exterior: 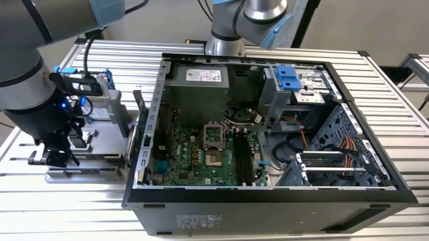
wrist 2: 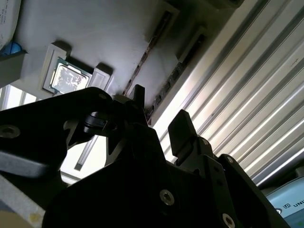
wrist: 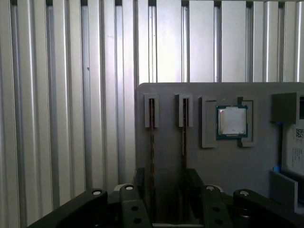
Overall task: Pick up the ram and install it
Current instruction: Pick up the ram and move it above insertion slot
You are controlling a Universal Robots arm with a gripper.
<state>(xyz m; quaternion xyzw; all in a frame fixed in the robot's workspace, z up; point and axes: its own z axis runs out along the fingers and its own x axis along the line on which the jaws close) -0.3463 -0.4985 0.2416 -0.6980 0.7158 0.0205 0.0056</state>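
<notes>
Black hand (wrist: 165, 175) hangs open over ram (wrist: 152, 142) in grey holder (wrist: 209, 91).

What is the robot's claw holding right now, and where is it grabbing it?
Nothing. The gripper is open above the ram, which sits in its slot in the grey tray.

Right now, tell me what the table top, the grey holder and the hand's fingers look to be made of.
The table top looks like bare metal, probably aluminium: ribbed slats with bright streaked glints. The grey holder is likely plastic with a matte finish: flat, even grey, no glints. On the hand, the fingers are black with a dull sheen; whether coated metal or hard plastic, I cannot tell.
</notes>
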